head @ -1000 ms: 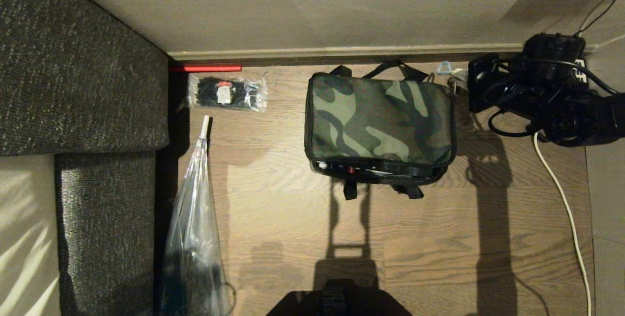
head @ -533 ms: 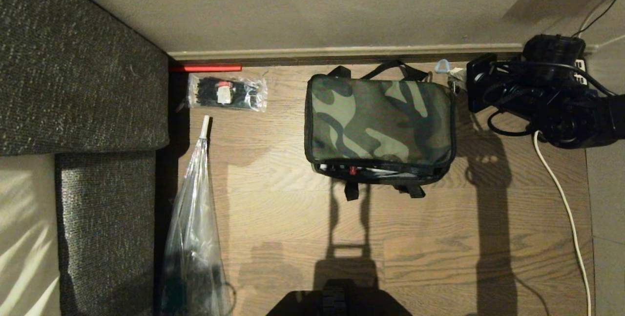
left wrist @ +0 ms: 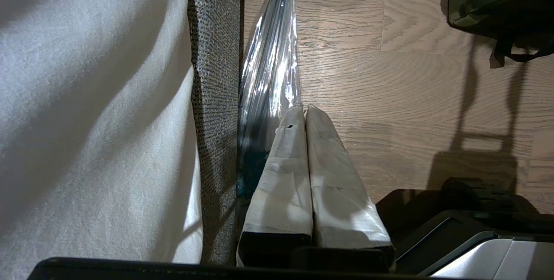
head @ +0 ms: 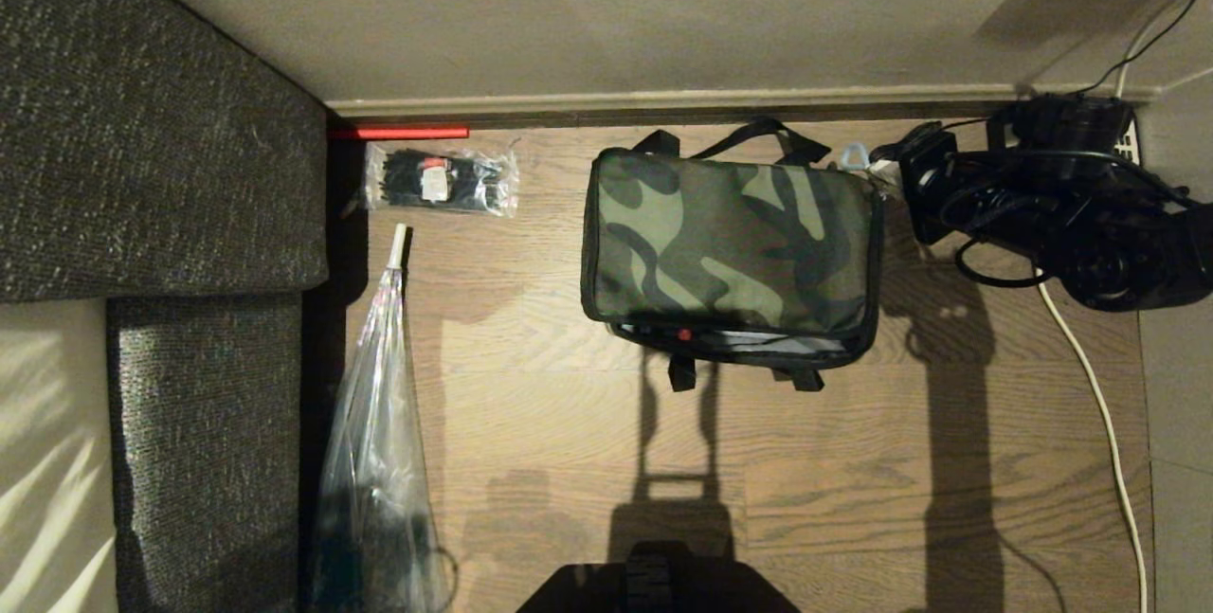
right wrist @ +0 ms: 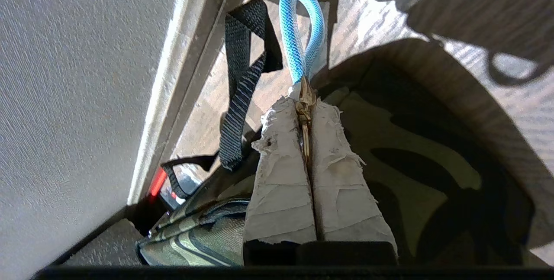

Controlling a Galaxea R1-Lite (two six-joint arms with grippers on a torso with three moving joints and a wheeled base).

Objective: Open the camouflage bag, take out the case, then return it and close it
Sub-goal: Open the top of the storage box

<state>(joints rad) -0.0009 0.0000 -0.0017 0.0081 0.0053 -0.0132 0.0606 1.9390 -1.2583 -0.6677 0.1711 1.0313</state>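
The camouflage bag [head: 730, 234] lies flat on the wooden floor near the wall, its black straps spread toward the skirting. At its far right corner my right gripper [head: 886, 172] is shut on the metal zipper pull [right wrist: 305, 115], and a light blue cord loop [right wrist: 303, 33] sticks out past the taped fingertips. Along the bag's near side the zip gapes, showing the case's black edge with its small red button [head: 682, 333]. My left gripper [left wrist: 304, 109] hangs parked low at the left, shut and holding nothing, next to the sofa.
A dark sofa [head: 161, 168] fills the left side. A packet of black cable ties [head: 441, 180] and a long clear folded umbrella [head: 379, 461] lie on the floor beside it. A white cable [head: 1099, 414] runs down the right. The skirting [head: 663, 101] is just behind the bag.
My right wrist has rolled and shifted slightly at the bag's far right corner, still pinching the pull. The bag's top has slid a little to the left.
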